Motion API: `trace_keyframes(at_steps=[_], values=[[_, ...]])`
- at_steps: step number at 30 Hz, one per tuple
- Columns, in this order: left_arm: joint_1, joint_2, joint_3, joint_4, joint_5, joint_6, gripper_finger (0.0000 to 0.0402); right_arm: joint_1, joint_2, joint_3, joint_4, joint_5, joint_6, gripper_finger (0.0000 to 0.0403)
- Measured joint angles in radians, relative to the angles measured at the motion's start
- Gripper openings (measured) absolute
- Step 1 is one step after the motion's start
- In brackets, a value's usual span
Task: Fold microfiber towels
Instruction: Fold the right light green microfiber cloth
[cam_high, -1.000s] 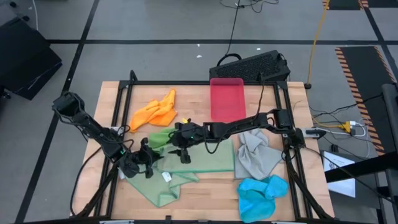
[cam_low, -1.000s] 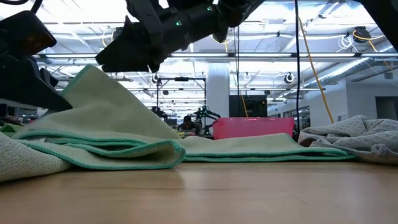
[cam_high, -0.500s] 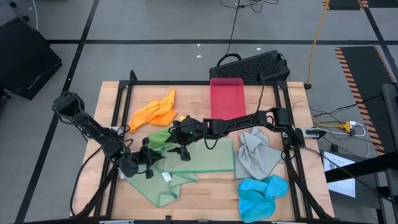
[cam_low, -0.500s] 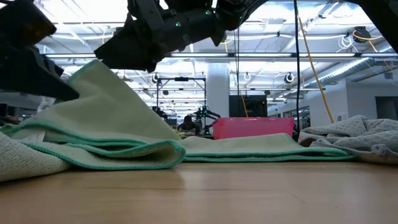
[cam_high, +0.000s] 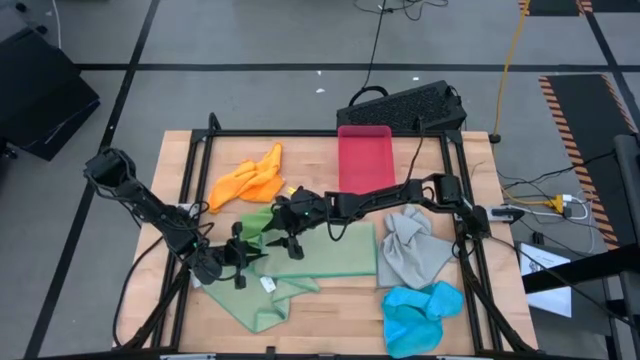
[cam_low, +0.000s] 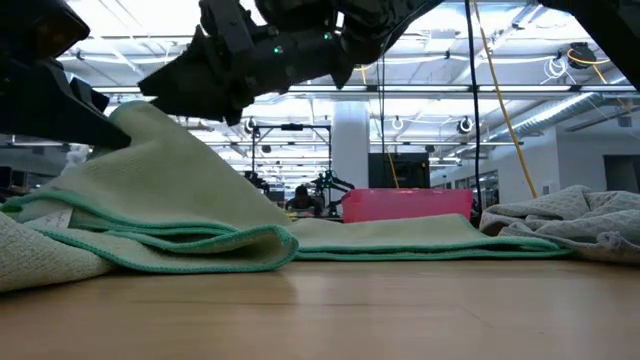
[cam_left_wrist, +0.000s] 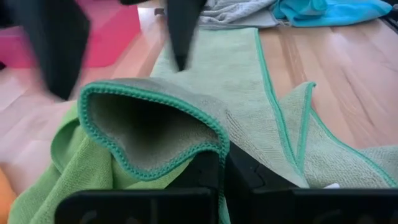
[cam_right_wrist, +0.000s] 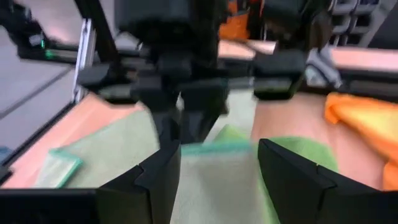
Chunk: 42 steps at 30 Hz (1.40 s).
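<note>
Lying rumpled, the sage towel (cam_high: 300, 262) has 1 edge clamped by left pincer (cam_high: 238, 257); right pincer (cam_high: 283, 233) gapes wide.

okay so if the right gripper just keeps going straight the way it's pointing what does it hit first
Most likely the left gripper, shut on the raised edge of the pale sage towel. The open right gripper faces it straight ahead; depth is hard to judge.

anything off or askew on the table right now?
Nothing damaged or spilled. The pale sage towel lies half folded and skewed, one corner just short of the table's near edge. The left gripper is shut on its lifted edge; the right gripper hovers open. The other towels are just unfolded heaps.
</note>
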<state>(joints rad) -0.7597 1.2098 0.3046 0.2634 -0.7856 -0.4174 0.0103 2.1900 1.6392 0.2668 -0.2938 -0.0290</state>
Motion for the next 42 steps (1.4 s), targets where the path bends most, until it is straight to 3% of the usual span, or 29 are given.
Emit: trace_keyframes(at_steps=[8,13,19,27,30,35,42], values=[[0.002,0.0,0.0,0.03,-0.001,0.138,0.0013,-0.022,0.019,-0.001,0.005,-0.132,0.047,0.0221],[0.02,0.0,0.0,0.038,-0.001,0.175,0.0008,-0.022,0.018,-0.001,0.013,-0.207,0.048,0.0204],[0.044,0.0,0.0,0.04,-0.001,0.188,0.001,-0.022,0.018,-0.001,0.012,-0.209,0.045,0.0145],[0.047,0.0,0.0,0.041,-0.001,0.18,0.0015,-0.022,0.018,-0.001,-0.007,-0.209,0.031,0.0015],[0.047,0.0,0.0,0.041,-0.001,0.163,0.0008,-0.022,0.018,-0.001,-0.018,-0.208,0.02,0.0011],[0.047,0.0,0.0,0.042,0.009,0.07,0.0018,-0.012,-0.005,-0.001,-0.035,-0.155,0.005,0.0007],[0.047,0.0,0.001,0.031,0.053,-0.061,0.0105,0.035,-0.081,-0.001,-0.129,0.031,-0.084,0.0004]])
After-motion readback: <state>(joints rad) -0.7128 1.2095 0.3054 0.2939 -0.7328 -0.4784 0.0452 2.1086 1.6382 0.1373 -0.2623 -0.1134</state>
